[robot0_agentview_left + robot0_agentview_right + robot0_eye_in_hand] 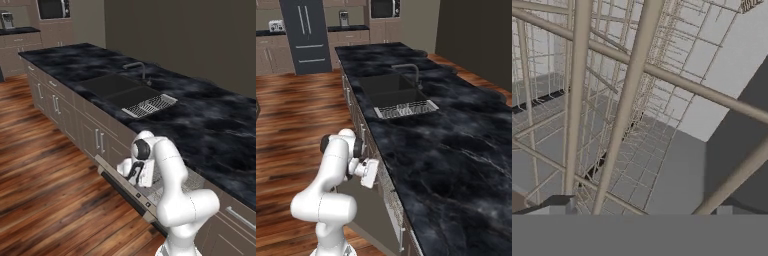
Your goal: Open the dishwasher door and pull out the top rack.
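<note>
Gripper (644, 210) spread wide, nothing between the fingers. Its two dark fingertips (562, 204) sit at the bottom of the hand view, well apart from each other, with thick wire bars of the top rack (627, 95) crossing just ahead of them. Two of the bars run up and away from the space between the tips; a third crosses them at a slant further up. Whether a tip touches any wire cannot be told.

Beyond those near bars, finer grid wire of the same rack falls away ahead of the hand, with grey flat surfaces behind it and a dark slot low on the hand's left.

From the left base view, the hand (134, 170) is reached down and forward under the edge of the black marble counter (210, 125). The dishwasher door (131, 192) hangs dropped open just below and in front of the hand, its beige edge strip with small dark buttons facing the wood floor (45, 175). Grey wire grid shows just behind the hand, partly covered by the arm.

From the right base view, the hand (367, 172) points in toward the cabinet front under the counter lip, the open door's grey face (363, 210) below it.

Sink (117, 90) and flat wire drying tray (149, 106) lie on the counter, well beyond the hand and above it.
</note>
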